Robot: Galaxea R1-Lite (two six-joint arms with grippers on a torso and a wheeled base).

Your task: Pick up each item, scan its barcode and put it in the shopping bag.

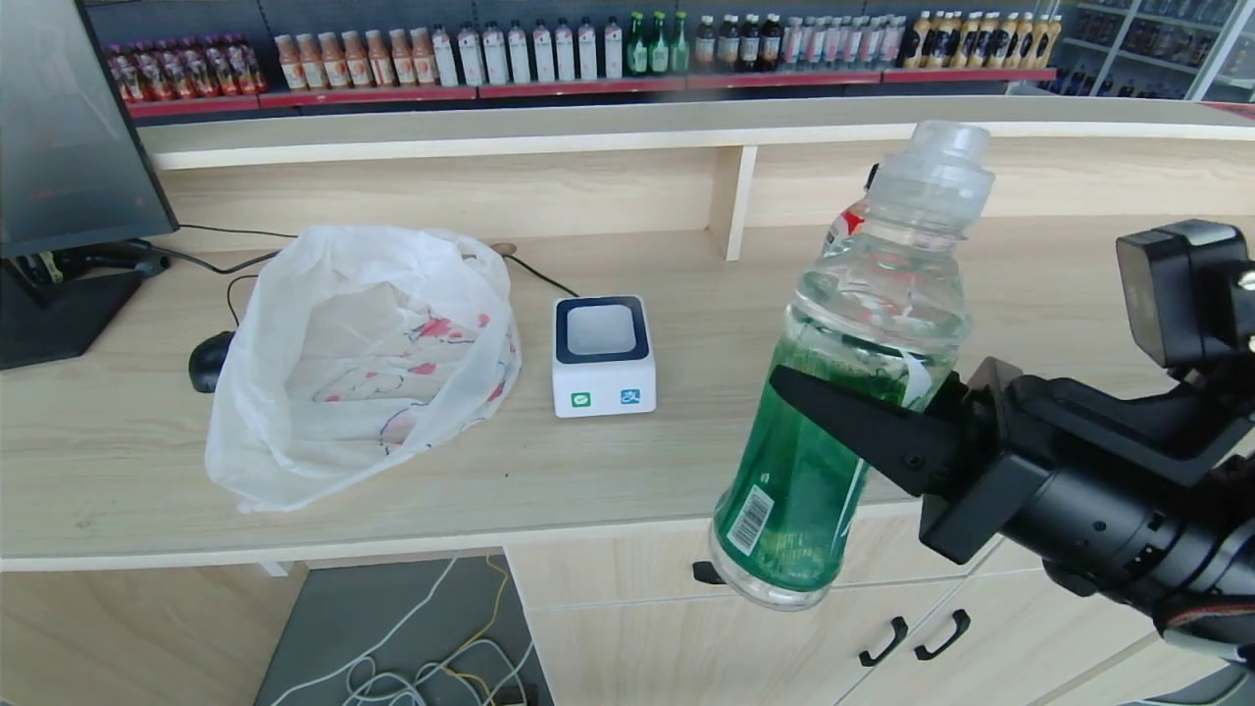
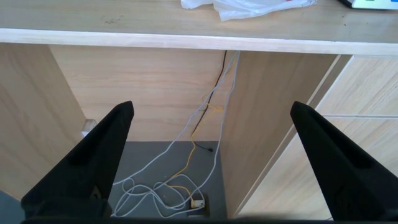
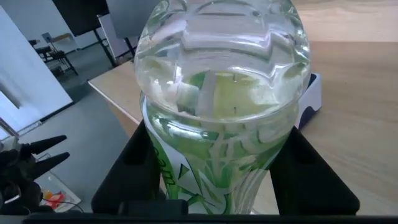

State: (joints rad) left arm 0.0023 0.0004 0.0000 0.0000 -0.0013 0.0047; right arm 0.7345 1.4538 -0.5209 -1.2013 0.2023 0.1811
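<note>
Bottle (image 1: 882, 294) right of scanner (image 1: 603, 353), right jaws clenched round middle, barcode (image 1: 752, 520) exposed for scanning; shopping bag (image 1: 260, 422) left of scanner, gaping to receive; left jaws released.

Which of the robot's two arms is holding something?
The right gripper: its fingers clamp the green bottle. The left gripper is open and empty.

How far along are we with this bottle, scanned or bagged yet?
Done: pickup, the right gripper holds the clear green-labelled plastic bottle aloft. In hand: its barcode is not yet over the white square scanner. Left, apparently: scan, then into the open white plastic shopping bag.
</note>
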